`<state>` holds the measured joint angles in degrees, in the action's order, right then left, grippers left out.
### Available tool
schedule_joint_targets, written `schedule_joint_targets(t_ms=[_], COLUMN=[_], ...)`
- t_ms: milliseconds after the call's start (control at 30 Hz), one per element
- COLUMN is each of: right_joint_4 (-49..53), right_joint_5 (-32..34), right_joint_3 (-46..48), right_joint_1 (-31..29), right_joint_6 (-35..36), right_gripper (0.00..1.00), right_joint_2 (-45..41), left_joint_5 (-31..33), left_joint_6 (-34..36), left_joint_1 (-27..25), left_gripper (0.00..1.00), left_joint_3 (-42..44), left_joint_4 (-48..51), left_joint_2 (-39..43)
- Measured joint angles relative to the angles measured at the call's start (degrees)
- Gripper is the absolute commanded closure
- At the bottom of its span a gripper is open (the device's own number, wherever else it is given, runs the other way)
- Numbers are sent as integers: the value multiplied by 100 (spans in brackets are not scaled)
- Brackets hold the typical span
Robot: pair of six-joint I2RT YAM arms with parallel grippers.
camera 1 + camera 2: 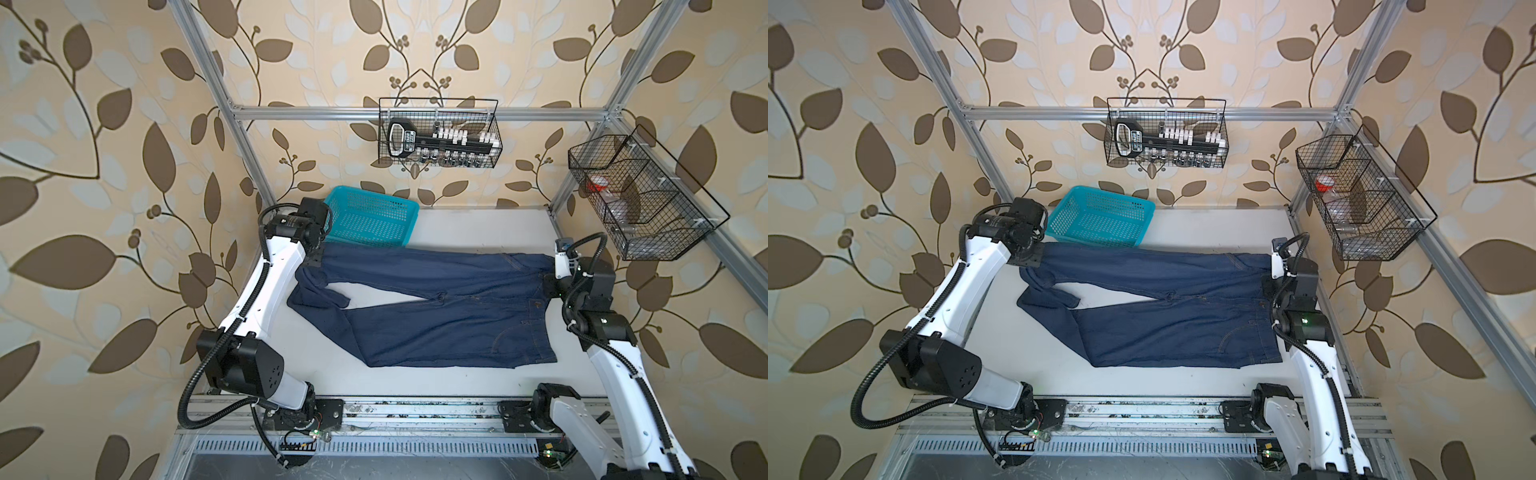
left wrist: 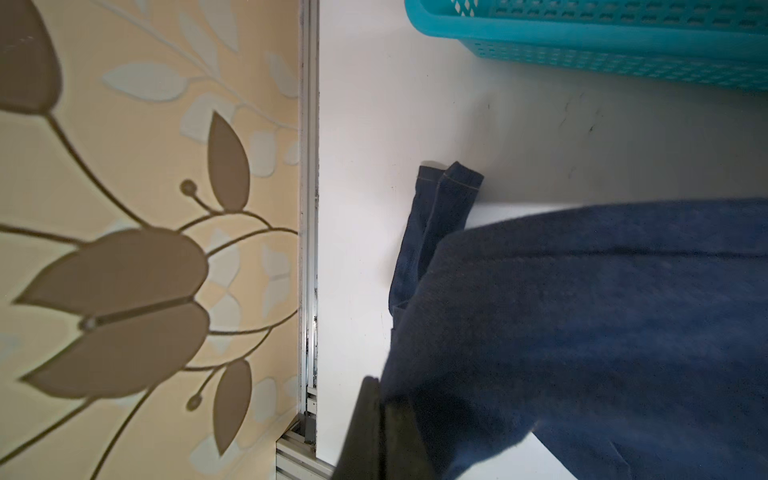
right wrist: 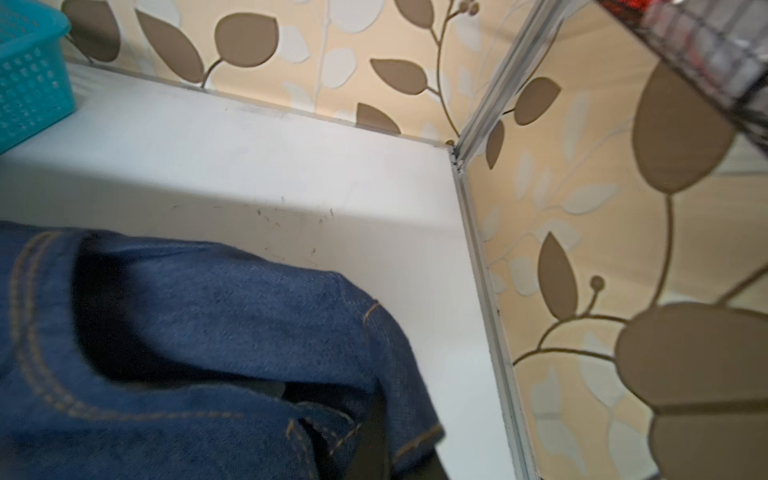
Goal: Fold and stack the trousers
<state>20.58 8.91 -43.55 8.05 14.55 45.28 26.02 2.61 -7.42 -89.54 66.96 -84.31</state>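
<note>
The dark blue trousers (image 1: 436,316) (image 1: 1163,316) lie spread across the white table, waistband to the right and both legs running left. The far leg's end is doubled back, and its hem (image 2: 449,183) rests on the table. My left gripper (image 1: 314,262) (image 1: 1034,257) is at the left end of the far leg. In the left wrist view it (image 2: 382,419) is shut, with raised denim (image 2: 582,311) against its fingers. My right gripper (image 1: 550,286) (image 1: 1268,286) is at the far corner of the waistband. It (image 3: 374,436) is shut on that corner, denim (image 3: 208,332) bunched around it.
A teal plastic basket (image 1: 370,216) (image 1: 1100,218) (image 2: 582,37) stands at the back left, just behind the far leg. Two black wire baskets hang on the frame, one at the back (image 1: 440,133) and one on the right (image 1: 640,195). Aluminium frame posts edge the table (image 1: 478,228).
</note>
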Motion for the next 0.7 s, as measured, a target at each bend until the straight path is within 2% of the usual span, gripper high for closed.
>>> schedule_joint_targets(t_ms=[100, 200, 500, 700], right_joint_4=[-120, -389, -1069, -841], right_joint_5=[96, 94, -175, -396], right_joint_3=[28, 28, 50, -223], right_joint_1=[28, 46, 133, 164], right_joint_6=[52, 55, 291, 479], right_gripper=[99, 98, 96, 92], right_joint_2=[-31, 302, 2240, 3180], left_joint_5=[-22, -83, -402, -542], left_joint_6=[26, 70, 142, 151], left_joint_1=[-2, -2, 2, 2], left_gripper=[100, 100, 100, 95], left_joint_3=[236, 509, 466, 109], left_joint_4=[-256, -717, -1843, -1829], left_joint_2=[87, -129, -2179, -2820])
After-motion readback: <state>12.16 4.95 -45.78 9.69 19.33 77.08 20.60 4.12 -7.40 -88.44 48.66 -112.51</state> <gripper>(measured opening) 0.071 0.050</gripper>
